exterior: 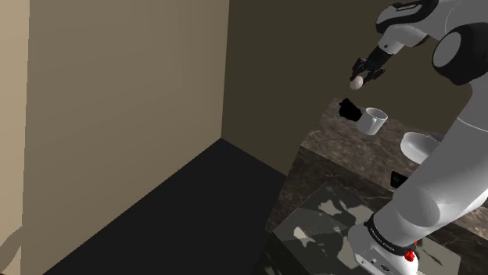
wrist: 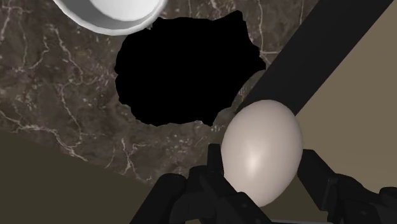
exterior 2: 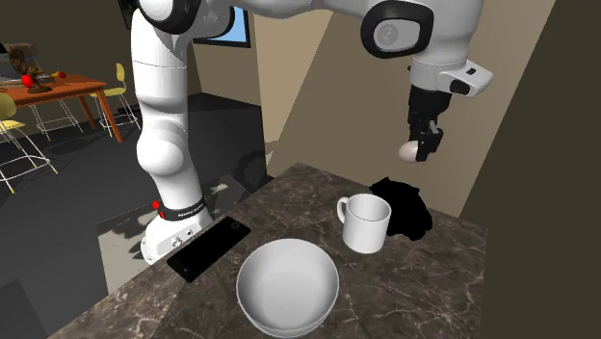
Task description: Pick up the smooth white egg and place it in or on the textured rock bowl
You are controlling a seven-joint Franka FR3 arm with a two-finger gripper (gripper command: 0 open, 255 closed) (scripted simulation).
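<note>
Egg (wrist: pixel 261 149) is hanging clamped between the gripper's (wrist: pixel 264 181) two fingers, high above the counter (wrist: pixel 57 95) and nearly over the black bowl (wrist: pixel 184 70), held this high, I judge, to clear its jagged rim before lowering in.

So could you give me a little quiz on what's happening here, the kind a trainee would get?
1. True or false: the egg is lying on the counter.
2. What stands between the black jagged bowl and the white bowl? A) a mug B) a bottle C) a spoon
3. Fill in: the gripper is shut on the ____.
Key: 1 false, it is held in the air above the counter; 2 A; 3 egg.
</note>
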